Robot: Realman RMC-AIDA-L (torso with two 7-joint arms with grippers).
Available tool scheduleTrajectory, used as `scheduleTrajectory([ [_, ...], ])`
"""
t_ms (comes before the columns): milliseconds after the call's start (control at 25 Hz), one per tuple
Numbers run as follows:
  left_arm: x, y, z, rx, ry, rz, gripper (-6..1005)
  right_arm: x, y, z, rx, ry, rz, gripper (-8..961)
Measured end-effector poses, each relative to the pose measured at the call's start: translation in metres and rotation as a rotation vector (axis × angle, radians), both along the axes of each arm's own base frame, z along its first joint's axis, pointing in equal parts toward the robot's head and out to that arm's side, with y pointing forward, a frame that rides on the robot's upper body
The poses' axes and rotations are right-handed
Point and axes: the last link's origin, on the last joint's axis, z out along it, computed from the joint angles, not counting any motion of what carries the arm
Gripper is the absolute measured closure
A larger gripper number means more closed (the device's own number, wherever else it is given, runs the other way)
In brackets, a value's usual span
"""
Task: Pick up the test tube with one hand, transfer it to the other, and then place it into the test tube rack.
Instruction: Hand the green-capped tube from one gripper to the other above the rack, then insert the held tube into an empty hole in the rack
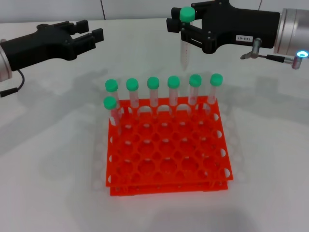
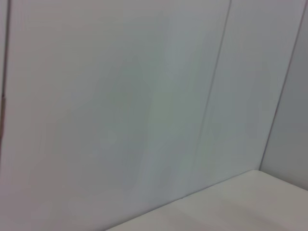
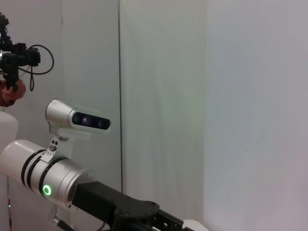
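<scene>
We are seeing wall and a bit of table top from the left wrist. We are holding the test tube upright in our right tool, clenched just below its green cap, above the bench beyond the orange rack. Our left tool is hanging released, far left.

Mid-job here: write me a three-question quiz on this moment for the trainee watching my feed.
1. True or false: the right end effector grips a green-capped test tube upright above the table.
2. How many tubes already stand in the orange test tube rack?
3. Multiple choice: the left end effector is A) shut on a tube, B) open and empty, C) inside the rack.

Key: 1 true. 2 seven: six in the back row, one in the second row at the robot's left. 3 B.
</scene>
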Motion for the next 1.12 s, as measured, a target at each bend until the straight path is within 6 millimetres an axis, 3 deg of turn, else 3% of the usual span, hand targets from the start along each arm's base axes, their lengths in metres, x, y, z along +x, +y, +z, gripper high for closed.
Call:
scheduleTrajectory([
  [120, -0.002, -0.002, 0.004, 0.002, -0.003, 0.012, 495, 0.000, -0.001, -0.001, -0.005, -0.001, 0.000, 750],
  [560, -0.017, -0.037, 0.026, -0.088, 0.092, 0.009, 125, -0.008, -0.005, -0.001, -0.023, 0.032, 0.027, 750],
  [880, -0.032, -0.062, 0.034, -0.155, 0.125, 0.016, 125, -0.010, -0.016, 0.000, -0.054, 0.074, 0.047, 751],
  [1120, -0.046, -0.075, 0.033, -0.212, 0.157, 0.050, 125, -0.011, -0.023, -0.012, -0.091, 0.080, 0.047, 751],
])
